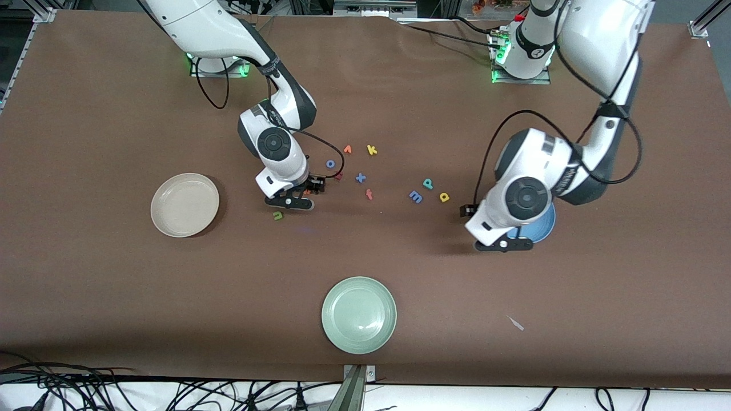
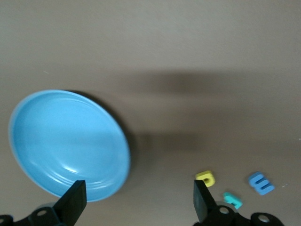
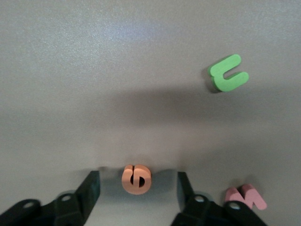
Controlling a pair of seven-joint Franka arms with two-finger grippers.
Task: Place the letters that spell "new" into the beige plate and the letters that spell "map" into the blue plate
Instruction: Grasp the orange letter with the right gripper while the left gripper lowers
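Right wrist view: we're on the "new" pick, right gripper (image 3: 136,188) low on the desk, jaws part-closed astride the tiny orange foam e (image 3: 136,179) without touching it; next close, lift, carry to the empty round beige plate (image 1: 184,204); left gripper (image 2: 138,200) is moving, wide open beside the blue plate (image 2: 68,141).

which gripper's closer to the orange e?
Right. The right gripper is down at the table with its fingers on either side of the orange e, not yet touching. The left gripper is moving, open, by the blue plate, at the left arm's end.
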